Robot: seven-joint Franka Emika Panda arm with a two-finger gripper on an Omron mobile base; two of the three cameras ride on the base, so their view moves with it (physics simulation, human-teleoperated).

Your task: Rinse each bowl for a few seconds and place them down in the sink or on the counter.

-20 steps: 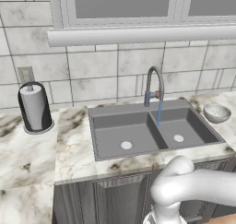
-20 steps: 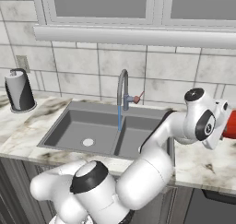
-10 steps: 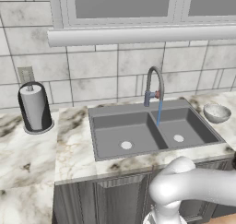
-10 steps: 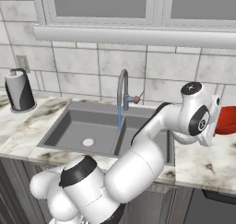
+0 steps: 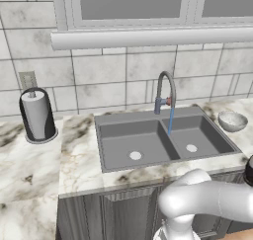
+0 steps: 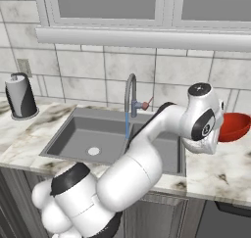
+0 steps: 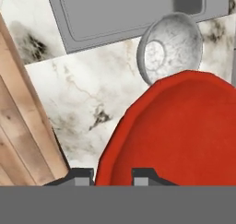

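A glossy red bowl [image 7: 184, 131] hangs in my gripper [image 7: 112, 176], whose fingertips [image 7: 83, 174] sit either side of its rim, shut on it. From the right base view the red bowl [image 6: 235, 127] sticks out to the right of the hand, above the counter [image 6: 220, 171] right of the sink [image 6: 73, 134]. The mottled grey-white bowl [image 7: 170, 48] stands upright on the counter [image 7: 83, 94] just beyond the red one, beside the sink [image 7: 115, 15]. In the left base view this grey bowl [image 5: 232, 120] sits right of the sink [image 5: 101, 140].
The arched faucet [image 5: 165, 88] runs a thin blue stream [image 5: 170, 120] into the right basin; the faucet [image 6: 131, 92] also shows from the right. A paper towel holder [image 5: 37, 115] stands at the far left. Wooden floor [image 7: 23, 126] lies past the counter's edge.
The hand has swung a little left and up with the red bowl, so more of the bowl shows beside it. The grey bowl and the running water are unchanged.
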